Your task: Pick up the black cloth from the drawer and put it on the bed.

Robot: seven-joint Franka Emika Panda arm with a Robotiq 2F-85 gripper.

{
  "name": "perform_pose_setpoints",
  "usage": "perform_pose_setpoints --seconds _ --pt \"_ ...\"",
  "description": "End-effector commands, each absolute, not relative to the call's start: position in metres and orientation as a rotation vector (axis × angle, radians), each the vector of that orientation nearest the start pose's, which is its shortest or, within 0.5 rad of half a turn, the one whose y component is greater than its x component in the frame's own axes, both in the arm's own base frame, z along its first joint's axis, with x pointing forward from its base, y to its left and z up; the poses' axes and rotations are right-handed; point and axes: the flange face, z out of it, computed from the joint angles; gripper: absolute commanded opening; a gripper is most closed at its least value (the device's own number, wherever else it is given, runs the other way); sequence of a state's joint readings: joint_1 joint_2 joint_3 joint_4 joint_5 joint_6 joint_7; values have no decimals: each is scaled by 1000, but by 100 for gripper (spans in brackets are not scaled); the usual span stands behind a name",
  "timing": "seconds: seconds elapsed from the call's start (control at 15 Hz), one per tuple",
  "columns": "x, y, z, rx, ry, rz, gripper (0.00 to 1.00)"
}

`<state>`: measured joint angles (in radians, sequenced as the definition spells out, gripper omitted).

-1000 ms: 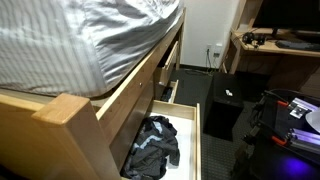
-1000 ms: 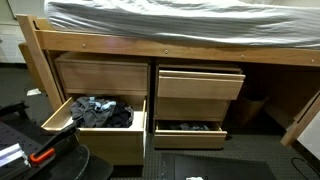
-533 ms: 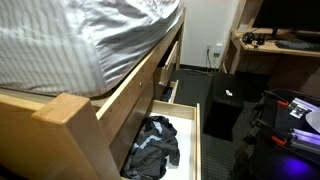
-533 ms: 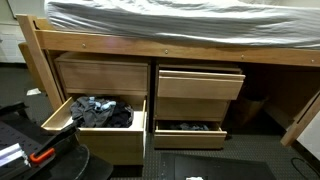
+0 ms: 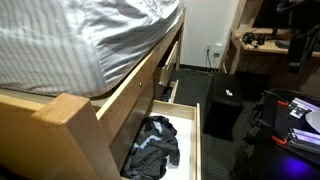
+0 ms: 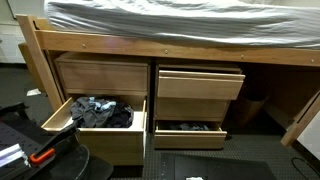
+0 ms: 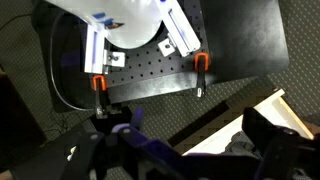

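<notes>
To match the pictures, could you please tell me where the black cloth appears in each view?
In an exterior view: black cloth bottom centre, in the open drawer.
In an exterior view: black cloth lower left, in the same drawer.
Wrist view: cannot tell.
Shared landmark: the drawer.

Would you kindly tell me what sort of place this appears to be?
Likely a bedroom, perhaps a dorm: a raised bed with a striped sheet, open drawers under it holding clothes, and a desk nearby.

A bedroom: wood-framed bed (image 6: 180, 16) over built-in drawers (image 6: 200, 85), desk (image 5: 268, 46) nearby.
</notes>
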<state>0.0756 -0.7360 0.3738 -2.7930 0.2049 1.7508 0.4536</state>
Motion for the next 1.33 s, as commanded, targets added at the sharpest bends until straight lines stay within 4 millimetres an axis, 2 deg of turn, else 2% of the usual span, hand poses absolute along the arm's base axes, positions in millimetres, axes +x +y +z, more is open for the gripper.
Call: perform_pose_setpoints --seconds 0.0,0.2,0.27,0.4,0.47,0.53,0.67,0.8,0.93,1.13,1.27 --pt "276 142 305 -3260 293 579 100" --pt "284 147 253 -3227 283 652 100" --pt "284 143 240 -3231 288 695 100" --pt "280 140 212 -3223 311 800 100" --pt "272 137 203 -3199 303 916 100" --pt "280 140 225 -3220 296 794 100" --pt "274 137 206 -3194 303 906 100" --pt "273 138 201 -3188 301 931 100" --pt "285 141 202 -3200 341 800 100" --pt "307 150 177 -3240 329 529 100" --pt "315 160 154 -3237 303 398 100"
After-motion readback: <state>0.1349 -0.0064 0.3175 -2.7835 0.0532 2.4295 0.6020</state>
